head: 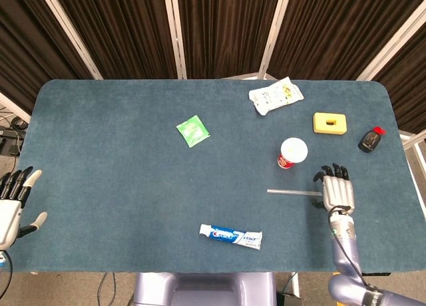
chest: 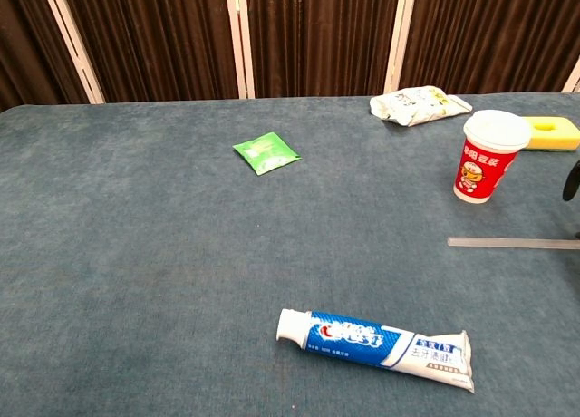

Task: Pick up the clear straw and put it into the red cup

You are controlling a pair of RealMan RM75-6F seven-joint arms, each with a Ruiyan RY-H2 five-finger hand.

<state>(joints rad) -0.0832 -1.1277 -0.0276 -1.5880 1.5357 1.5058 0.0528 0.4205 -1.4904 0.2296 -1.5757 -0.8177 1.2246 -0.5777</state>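
Observation:
The clear straw [head: 293, 191] lies flat on the blue table, just in front of the red cup [head: 291, 153]; the chest view also shows the straw [chest: 507, 243] and the upright cup [chest: 486, 159]. My right hand [head: 335, 189] hovers over the straw's right end, fingers spread, holding nothing. Only a dark fingertip [chest: 571, 179] of it enters the chest view at the right edge. My left hand [head: 13, 203] sits off the table's left front corner, fingers apart and empty.
A toothpaste tube [head: 231, 235] lies near the front edge. A green sachet [head: 193, 130] is mid-table, a white snack bag [head: 275, 95] and a yellow block [head: 331, 122] at the back right, a small black object [head: 370, 140] near the right edge.

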